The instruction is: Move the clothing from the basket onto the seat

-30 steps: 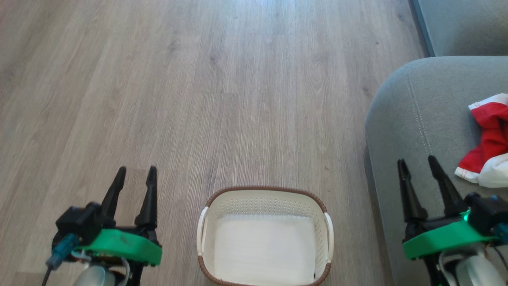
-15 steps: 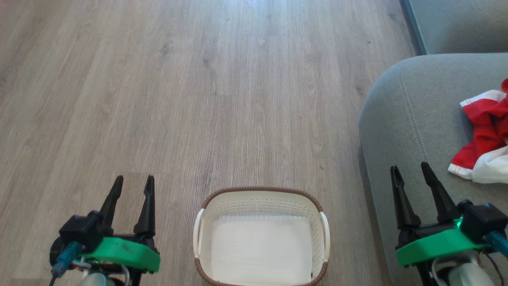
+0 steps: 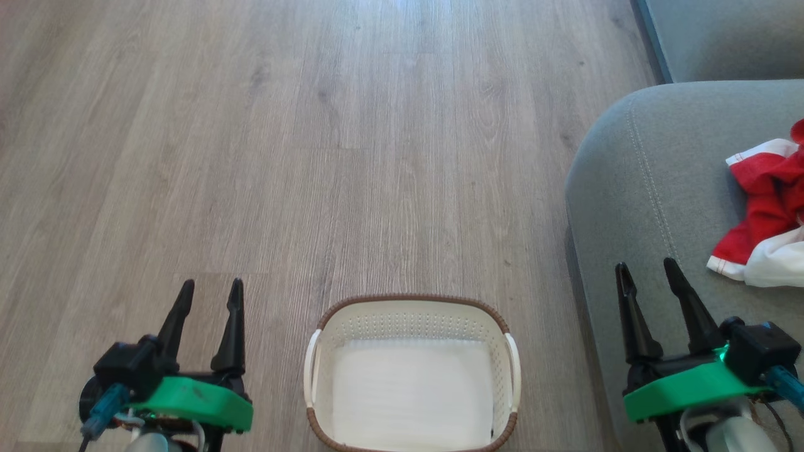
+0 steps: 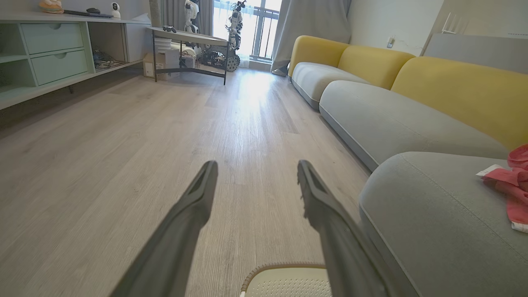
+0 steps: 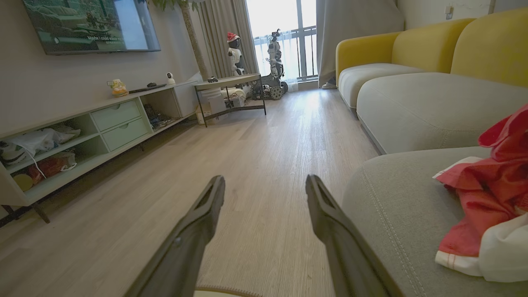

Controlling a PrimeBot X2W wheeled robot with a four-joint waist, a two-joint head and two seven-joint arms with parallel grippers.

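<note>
Basket (image 3: 411, 300) sits at 6 o'clock in my head view, upright on the wood-look floor (image 3: 314, 157). Its brown rim, perforated far wall and white bottom are all in plain sight.

Seat (image 3: 653, 188) is at 3 o'clock: a grey cushion with a rounded corner and a light double stitch line running down it. It is near the basket, with a strip of floor between them.

Clothing (image 3: 763, 213) lies on the seat at 3 o'clock, hard against the frame edge and partly cut off. It is a crumpled red heap with white trim, and a white piece sits at its near side. I cannot make out any print on it.

Left tool (image 3: 211, 284) is at 7 o'clock over the floor, jaws spread wide and gripping nothing. In the left wrist view I see bare floor between the jaws and the basket rim just below them at 6 o'clock.

Right tool (image 3: 645, 265) is at 5 o'clock, overlapping the seat's front edge, jaws likewise spread and gripping nothing. The clothing lies toward its 2 o'clock, near but apart. In the right wrist view the heap rests on the cushion at 3 o'clock, off to the side of the jaws.

Room beyond, from the right wrist view: yellow backrests (image 5: 412, 45) at 1 o'clock, a low cabinet (image 5: 119, 119) with pale green drawers at 9 o'clock, and a wall screen (image 5: 90, 24) at 11 o'clock.
</note>
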